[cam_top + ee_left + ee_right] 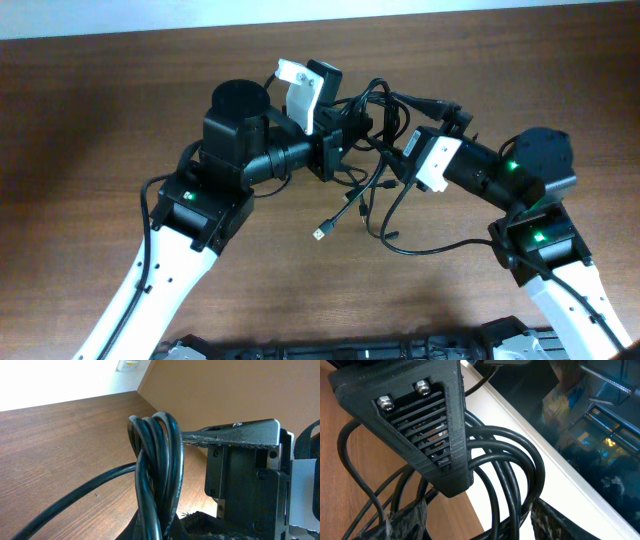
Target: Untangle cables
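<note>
Black cables (160, 460) hang bunched between both arms above the tabletop (100, 120). Left claw (350, 135) pinches the bundle shut; right claw (398, 150) gapes around its loops, nearest the trailing strands.

Glossy black cables (160, 460) over a warm brown, wood-grained table (100, 100), one strand tipped with a silver-coloured plug (320, 233), and there's the left arm (165, 265) and the right arm (585, 295), black up top, white lower down, each with small green lights (190, 195) glowing.
</note>
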Robot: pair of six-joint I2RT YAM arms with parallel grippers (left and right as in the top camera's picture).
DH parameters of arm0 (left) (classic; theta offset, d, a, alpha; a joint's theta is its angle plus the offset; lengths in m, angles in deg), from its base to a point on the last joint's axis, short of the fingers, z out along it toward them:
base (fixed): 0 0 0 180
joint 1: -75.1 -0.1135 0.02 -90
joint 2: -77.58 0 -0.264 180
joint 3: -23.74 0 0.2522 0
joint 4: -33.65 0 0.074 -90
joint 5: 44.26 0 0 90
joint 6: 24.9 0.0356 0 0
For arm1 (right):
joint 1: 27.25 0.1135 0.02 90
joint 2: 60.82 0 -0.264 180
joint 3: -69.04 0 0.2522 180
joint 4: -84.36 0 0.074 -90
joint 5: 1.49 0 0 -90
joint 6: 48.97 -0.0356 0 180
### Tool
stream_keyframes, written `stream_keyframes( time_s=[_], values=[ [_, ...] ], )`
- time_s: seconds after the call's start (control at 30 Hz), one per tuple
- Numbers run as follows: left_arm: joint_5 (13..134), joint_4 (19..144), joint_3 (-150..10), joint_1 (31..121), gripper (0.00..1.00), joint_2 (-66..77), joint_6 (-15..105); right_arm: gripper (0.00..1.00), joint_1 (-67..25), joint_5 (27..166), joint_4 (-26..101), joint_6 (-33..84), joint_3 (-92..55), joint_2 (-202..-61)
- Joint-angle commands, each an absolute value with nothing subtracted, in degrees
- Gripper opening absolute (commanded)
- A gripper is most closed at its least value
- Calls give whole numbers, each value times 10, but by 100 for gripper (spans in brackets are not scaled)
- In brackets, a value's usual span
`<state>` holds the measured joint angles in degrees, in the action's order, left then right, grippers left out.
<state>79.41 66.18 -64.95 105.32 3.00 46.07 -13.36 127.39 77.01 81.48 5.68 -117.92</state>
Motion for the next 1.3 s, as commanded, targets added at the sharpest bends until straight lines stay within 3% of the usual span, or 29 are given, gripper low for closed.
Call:
stream_keyframes(
  time_s=[0.0, 0.53, 0.6, 0.63, 0.67, 0.77, 0.97, 1.27],
  values=[
    [825, 646, -660, 1059, 0, 30, 468, 65, -130, 1288, 768, 811, 58, -1177],
    [829, 666, -660, 1059, 0, 30, 580, 63, -131, 1232, 725, 863, 58, -1177],
    [831, 666, -660, 1059, 0, 30, 579, 54, -131, 1216, 725, 863, 58, -1177],
    [831, 666, -660, 1059, 0, 30, 579, 34, -131, 1212, 725, 863, 58, -1177],
    [831, 666, -660, 1059, 0, 30, 579, 24, -131, 1212, 725, 863, 58, -1177],
    [831, 666, -660, 1059, 0, 30, 579, 11, -131, 1212, 725, 862, 58, -1177],
    [828, 666, -660, 1059, 0, 30, 579, 4, -131, 1190, 725, 858, 58, -1177],
    [803, 672, -660, 1058, 0, 30, 579, 4, -131, 897, 725, 714, 58, -1177]
  ],
)
